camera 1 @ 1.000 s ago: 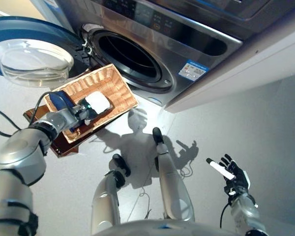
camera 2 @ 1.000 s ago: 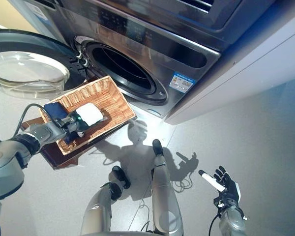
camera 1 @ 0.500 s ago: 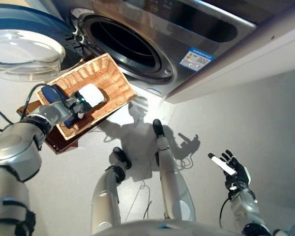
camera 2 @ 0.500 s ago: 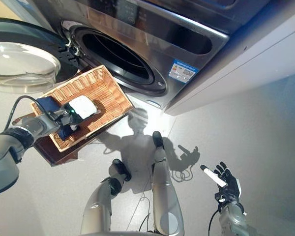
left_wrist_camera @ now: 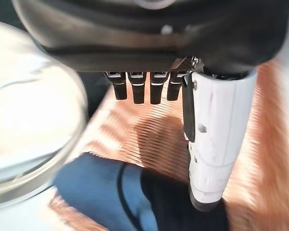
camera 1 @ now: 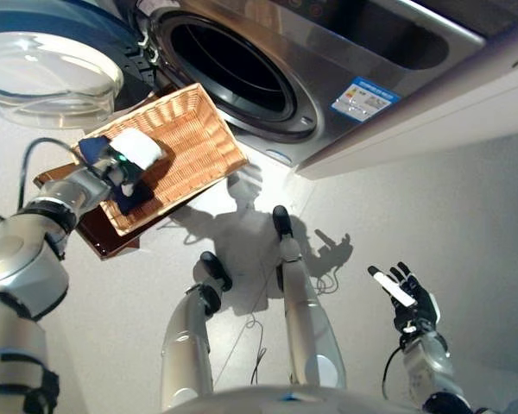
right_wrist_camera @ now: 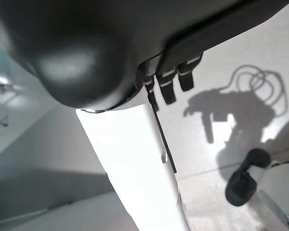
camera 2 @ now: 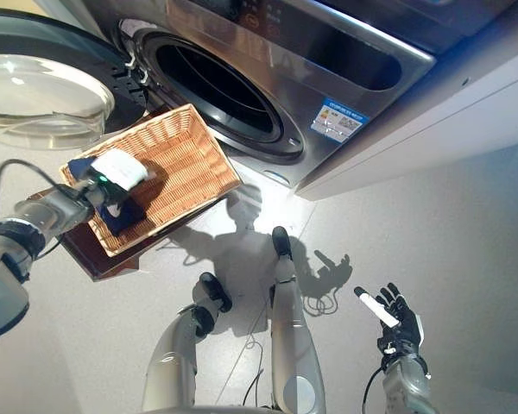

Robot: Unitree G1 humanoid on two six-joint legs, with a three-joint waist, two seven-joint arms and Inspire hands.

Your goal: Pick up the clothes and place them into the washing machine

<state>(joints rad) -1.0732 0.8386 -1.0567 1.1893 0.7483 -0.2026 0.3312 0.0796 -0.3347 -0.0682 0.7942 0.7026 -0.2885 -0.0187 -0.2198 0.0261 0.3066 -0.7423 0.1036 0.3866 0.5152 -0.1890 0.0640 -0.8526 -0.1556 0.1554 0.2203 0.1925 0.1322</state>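
Clothes (camera 1: 134,191), one dark blue bundle, are lying at the basket's (camera 1: 198,147) outer end, farthest from the washer (camera 1: 242,73), in the left eye view. The basket is resting on a brown stand (camera 1: 99,237) on the floor, just before the washer's open drum, with the round door (camera 1: 47,82) swung wide beside it. The left hand (camera 1: 121,164) is hanging right over the bundle, its white back cover uppermost; whether it is touching the cloth I cannot tell.

From the right eye, the right hand (camera 2: 395,315) is idling low over bare floor, well apart from the basket, fingers spread and holding nothing.

The left wrist view is showing the fingers (left_wrist_camera: 137,89) straight and the white thumb (left_wrist_camera: 214,144) pointing down at the blue cloth (left_wrist_camera: 94,190), with wicker showing between; nothing is gripped yet.

The right wrist view is showing that hand's loose fingers (right_wrist_camera: 171,84) over pale floor, with its shadow and one of my black feet.

The bundle is looking soft, light and limp, likely to sag and trail, so gathering a thick fold at its middle should be holding better than pinching an edge.
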